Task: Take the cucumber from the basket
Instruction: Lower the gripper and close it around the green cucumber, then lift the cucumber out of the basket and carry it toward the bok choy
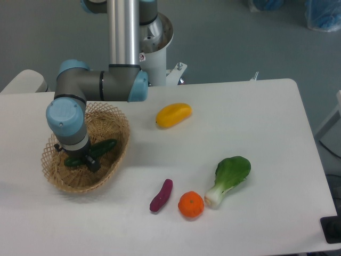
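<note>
Camera view: near the table's (pixel 256 106) left edge sits the basket (pixel 114 170), with the cucumber (pixel 104 147) lying inside it. Reaching down into the basket, the gripper (pixel 84 159) is at the cucumber; whether its fingers grip it cannot be told. Nothing else shows inside the basket.

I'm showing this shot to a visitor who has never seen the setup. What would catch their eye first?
Probably the robot arm reaching down into the wicker basket at the table's left, its gripper down at the dark green cucumber inside. Next come the bright colours on the white table: a yellow mango near the middle, and toward the front an orange between a purple eggplant and a leafy bok choy.
</note>
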`<state>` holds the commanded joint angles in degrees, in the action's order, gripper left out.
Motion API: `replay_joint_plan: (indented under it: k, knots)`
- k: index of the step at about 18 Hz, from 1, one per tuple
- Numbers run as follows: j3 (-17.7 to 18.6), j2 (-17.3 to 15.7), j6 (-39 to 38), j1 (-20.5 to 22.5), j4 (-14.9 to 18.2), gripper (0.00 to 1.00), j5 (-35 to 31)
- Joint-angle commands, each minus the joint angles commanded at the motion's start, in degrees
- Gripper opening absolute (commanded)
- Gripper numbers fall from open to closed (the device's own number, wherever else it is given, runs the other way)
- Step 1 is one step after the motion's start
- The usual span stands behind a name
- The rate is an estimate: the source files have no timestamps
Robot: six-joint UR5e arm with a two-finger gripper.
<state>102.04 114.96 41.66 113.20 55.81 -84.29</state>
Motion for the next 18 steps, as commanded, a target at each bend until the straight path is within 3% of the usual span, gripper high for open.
replay_joint_plan:
  k: [3, 10, 18]
  knots:
    - [-0.26, -0.79, 0.00, 0.09, 0.35, 0.18, 0.00]
    - [-1.23, -4.04, 0.26, 2.71, 2.10, 0.18, 1.67]
    - [-10.27, -4.14, 0.97, 8.25, 6.76, 0.19, 2.90]
